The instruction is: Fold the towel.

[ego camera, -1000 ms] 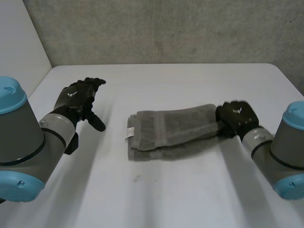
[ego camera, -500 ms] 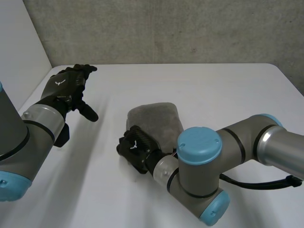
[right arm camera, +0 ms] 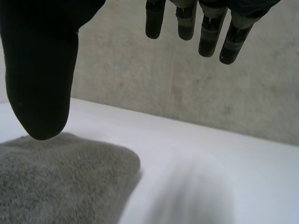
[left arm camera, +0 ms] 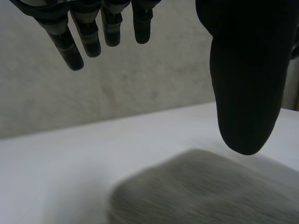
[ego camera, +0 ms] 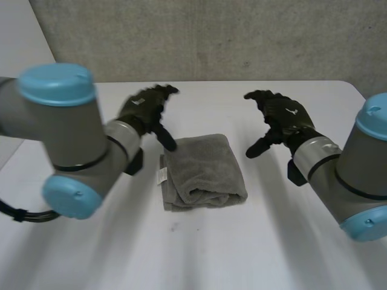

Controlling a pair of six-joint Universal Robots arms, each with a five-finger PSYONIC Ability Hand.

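The right robot hand (ego camera: 283, 118) had released its fold and drawn back, fingers wide and empty. The left robot hand (ego camera: 144, 109), equally wide, had moved in beside the grey towel (ego camera: 204, 172), which lay doubled over at the middle of the counter (ego camera: 254, 241). That fold looked complete.

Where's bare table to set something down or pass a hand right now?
Free: the table strip between the folded towel and the near edge; also the far strip between the towel and the wall. Crowded: either side of the towel's far end, where the open left hand and open right hand hover.
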